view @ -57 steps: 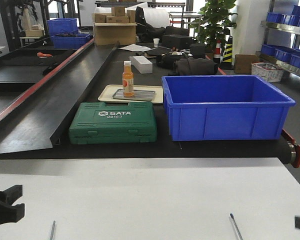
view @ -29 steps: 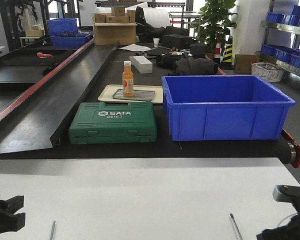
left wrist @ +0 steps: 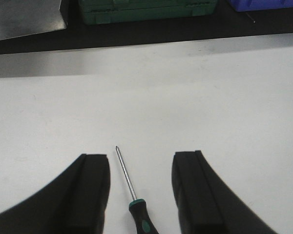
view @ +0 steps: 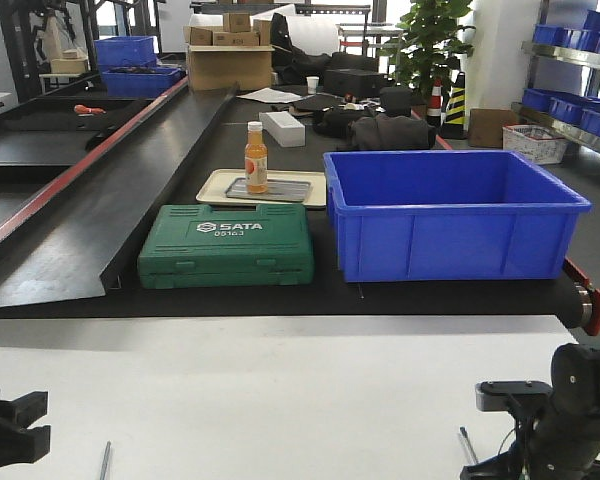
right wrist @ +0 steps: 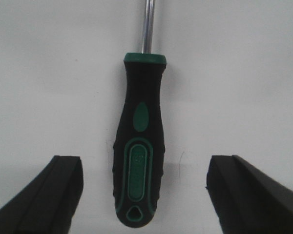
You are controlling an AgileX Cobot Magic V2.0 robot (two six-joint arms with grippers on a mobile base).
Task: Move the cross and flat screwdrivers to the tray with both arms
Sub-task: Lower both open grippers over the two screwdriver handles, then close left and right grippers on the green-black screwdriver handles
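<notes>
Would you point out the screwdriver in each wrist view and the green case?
left screwdriver [left wrist: 139,217]: left wrist view, handle.
right screwdriver [right wrist: 139,141]: right wrist view, handle middle.
green case [view: 225,242]: front view, lid.

Front view: bright, even, diffuse light. The white matt tabletop [view: 280,390] is near overexposed, and the black sloped conveyor panel [view: 130,210] carries a soft sheen.

Left wrist view: a grey shadow band crosses the tabletop's far edge. The black fingers [left wrist: 93,187] of the left gripper [left wrist: 140,168] render without detail.

Right wrist view: glare runs along the steel shaft [right wrist: 146,24] of the black-and-green-handled screwdriver [right wrist: 138,161]. The right gripper [right wrist: 144,168] is blurred at the frame corners.
</notes>
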